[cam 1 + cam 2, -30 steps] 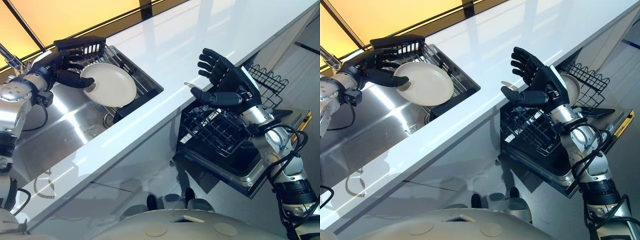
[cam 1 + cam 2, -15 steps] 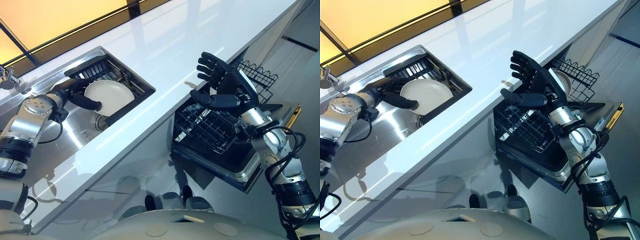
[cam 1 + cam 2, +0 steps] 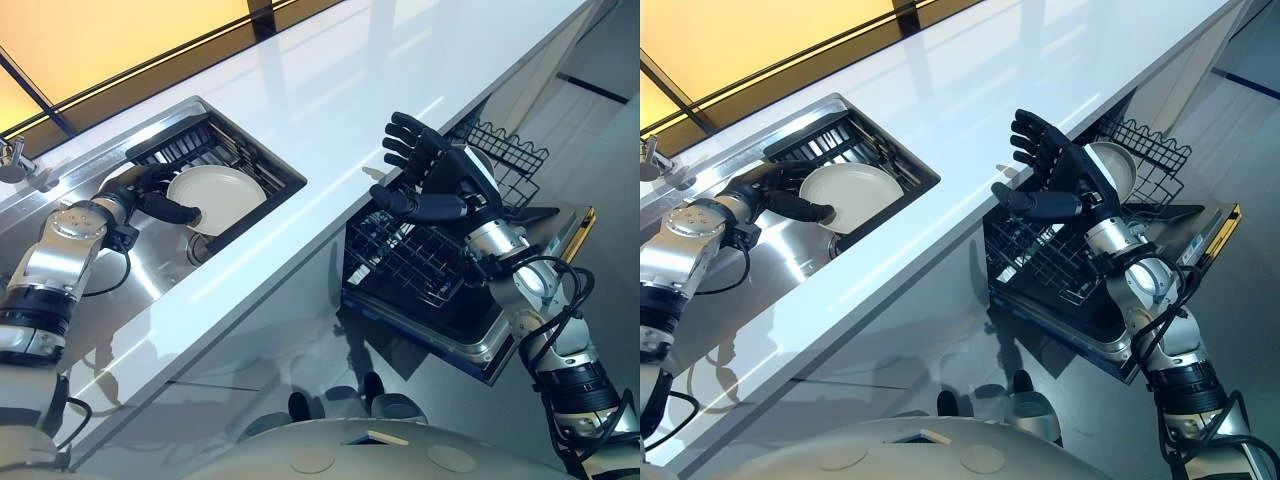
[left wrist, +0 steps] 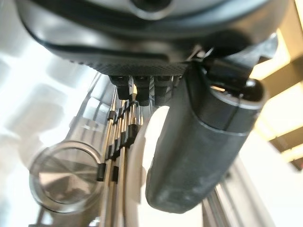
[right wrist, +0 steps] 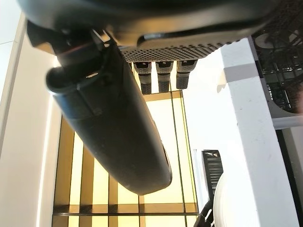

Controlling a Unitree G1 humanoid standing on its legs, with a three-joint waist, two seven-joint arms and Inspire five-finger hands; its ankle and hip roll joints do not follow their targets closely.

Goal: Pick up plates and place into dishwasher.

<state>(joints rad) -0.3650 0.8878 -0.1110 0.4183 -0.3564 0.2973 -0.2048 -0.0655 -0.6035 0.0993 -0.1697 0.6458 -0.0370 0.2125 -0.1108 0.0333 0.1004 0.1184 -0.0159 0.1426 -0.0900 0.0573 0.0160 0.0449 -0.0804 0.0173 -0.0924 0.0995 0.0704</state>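
Note:
A white plate point(image 3: 222, 190) lies tilted in the black dish rack point(image 3: 275, 186) inside the steel sink point(image 3: 150, 275). My left hand point(image 3: 140, 192) is shut on the plate's left rim, thumb across the top face and fingers behind it. In the left wrist view the thumb point(image 4: 201, 142) presses beside the plate's white rim point(image 4: 142, 194) over the rack wires point(image 4: 122, 137). My right hand point(image 3: 440, 185) hangs open, fingers spread, above the counter's front edge and the open dishwasher's lower rack point(image 3: 400, 265). It holds nothing.
A long white counter point(image 3: 330, 100) runs between sink and dishwasher. The dishwasher door point(image 3: 520, 335) is folded down. Another plate point(image 3: 1115, 165) stands in the pulled-out upper wire basket point(image 3: 510, 155). A tap point(image 3: 15, 160) sits at the far left. The sink drain point(image 4: 66, 177) is near the rack.
The whole picture has shifted, so the camera has moved. My left hand keeps hold of the plate, which now sits lower in the rack. The right hand has drifted slightly left, still open.

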